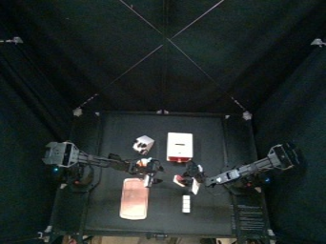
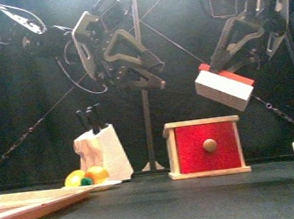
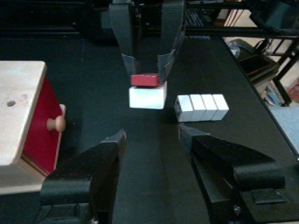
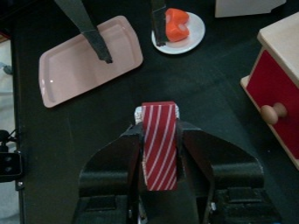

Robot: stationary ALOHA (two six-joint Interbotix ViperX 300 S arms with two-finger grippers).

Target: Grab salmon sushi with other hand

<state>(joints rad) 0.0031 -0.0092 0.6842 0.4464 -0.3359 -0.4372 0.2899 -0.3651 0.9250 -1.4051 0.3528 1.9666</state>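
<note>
The salmon sushi, a red-striped slice on a white rice block, is clamped in my right gripper. In the front view the right gripper holds the sushi tilted in the air above the red box. My left gripper hangs open and empty just left of it, at about the same height. In the left wrist view the open left gripper faces the sushi, a short gap away, without touching it. From above, both grippers meet near the table's middle.
A red box with a wooden top and knob stands mid-table. A white knife block and a plate with orange and yellow food stand left of it. A pink tray lies front left. A row of white blocks lies front right.
</note>
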